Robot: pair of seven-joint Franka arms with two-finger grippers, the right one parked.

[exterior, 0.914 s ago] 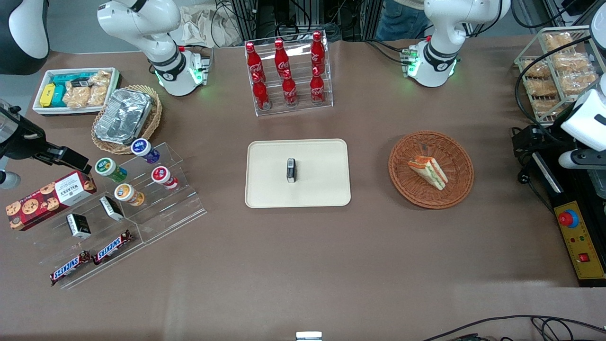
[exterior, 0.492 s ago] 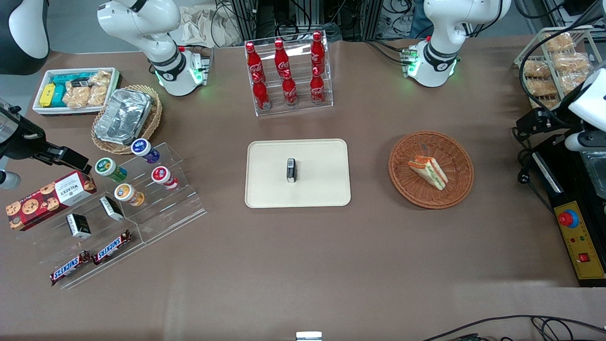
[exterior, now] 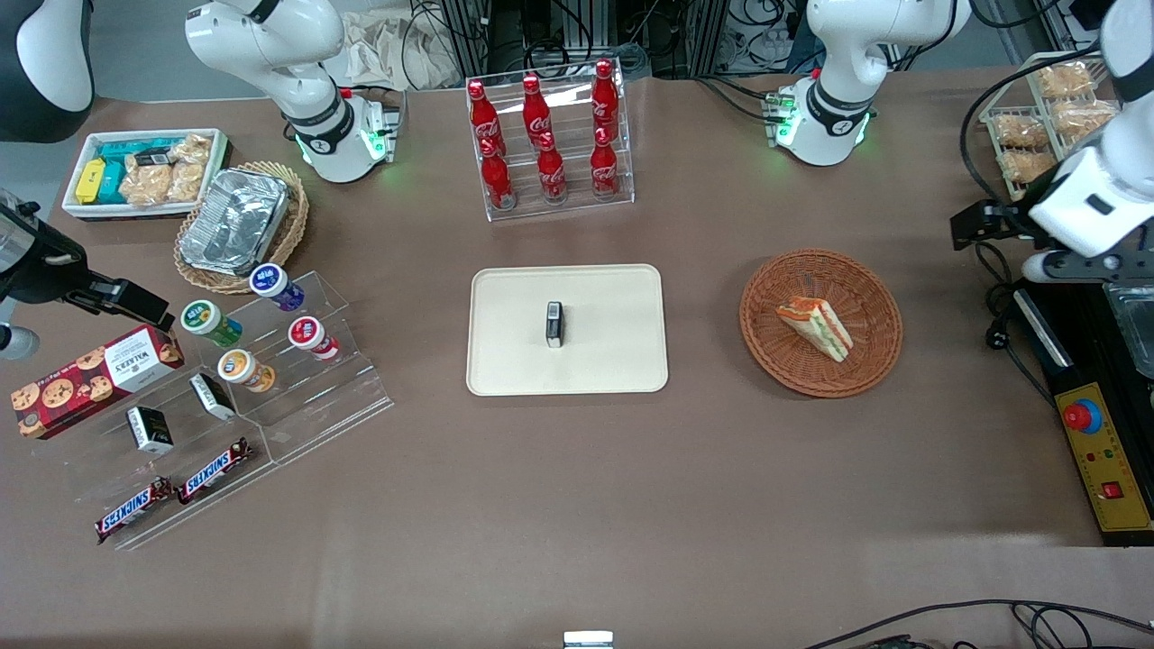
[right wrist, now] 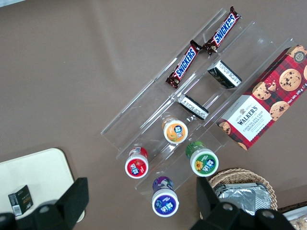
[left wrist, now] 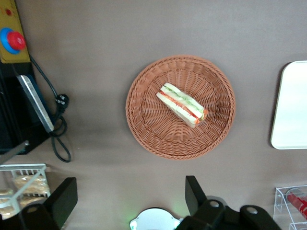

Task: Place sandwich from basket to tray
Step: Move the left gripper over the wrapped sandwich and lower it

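We find the sandwich (exterior: 816,327) lying in the basket (exterior: 873,365), a little off its middle, with the tray (exterior: 613,306) well apart from it toward the parked arm's end of the table. A small black box (exterior: 554,324) stands on the tray. The left wrist view looks straight down on the sandwich (left wrist: 182,104) and shows its green and red layers edge-on in the basket (left wrist: 153,129), which the front view gives only at a slant; it also catches one edge of the tray (left wrist: 288,105).

That same view lets us see the fingers (left wrist: 194,191) of the gripper (left wrist: 127,196) spread wide apart with nothing between them, hanging above bare table beside the basket. In the front view we make out only the gripper's (exterior: 978,225) dark body at the working arm's end of the table, above the basket's level.

Against the picture half a second ago, the gripper has moved toward the basket and farther from the front camera; sandwich, basket and tray lie unchanged.

We read "SNICKERS" on two bars (exterior: 171,494) on the acrylic steps, "WALKERS" on the red cookie box (exterior: 90,379), and Coca-Cola script on the red bottles (exterior: 541,135). The right wrist view adds "CHOCOLATE CHUNK" on that cookie box (right wrist: 261,112).
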